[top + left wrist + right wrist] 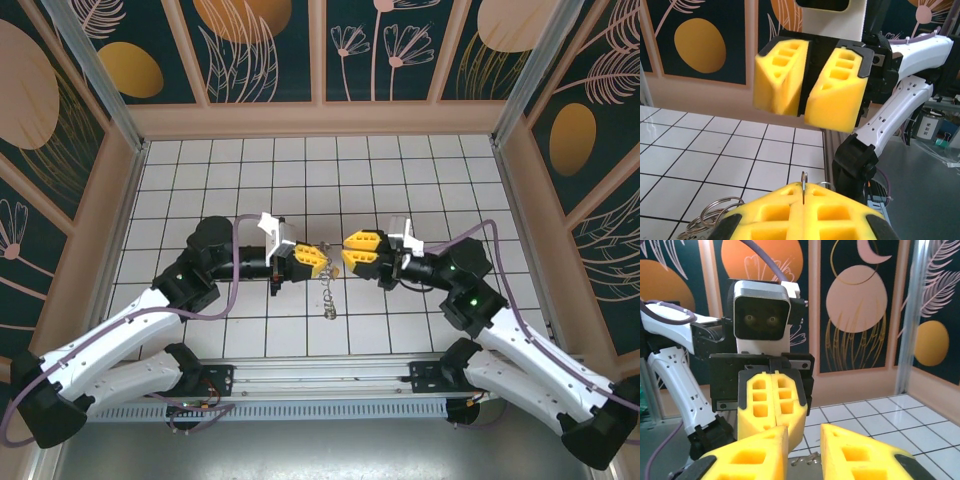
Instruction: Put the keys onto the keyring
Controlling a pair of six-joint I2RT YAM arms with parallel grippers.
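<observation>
The flat round keyring of dull grey metal (803, 181) is up in the air between the two arms, taken on its edge by the left pincer (318, 257), whose yellow block fingers are pressed fully together on it. Thin wire loops (715, 210) spread out at its side, and in the top view a short pale bunch of chain (327, 295) hangs down from it; the keys I cannot pick out with certainty in that bunch. The right pincer (347, 250) faces the ring from very near, its jaws apart by a narrow slit with nothing seen between them. I judge the ring to be light, stiff and thin, with smooth metal that may slip or turn between the pads, while the hanging part will swing freely. It is best gripped on its two flat faces close to the rim, leaving the opening end free, and a key is best gripped by its flat head. The white tiled tabletop (250, 180) looks hard and smooth, so a dropped small piece would lie flat and be difficult to lift. Dark panelled walls (260, 50) with plant patterns close three sides, yet the middle gives enough room
</observation>
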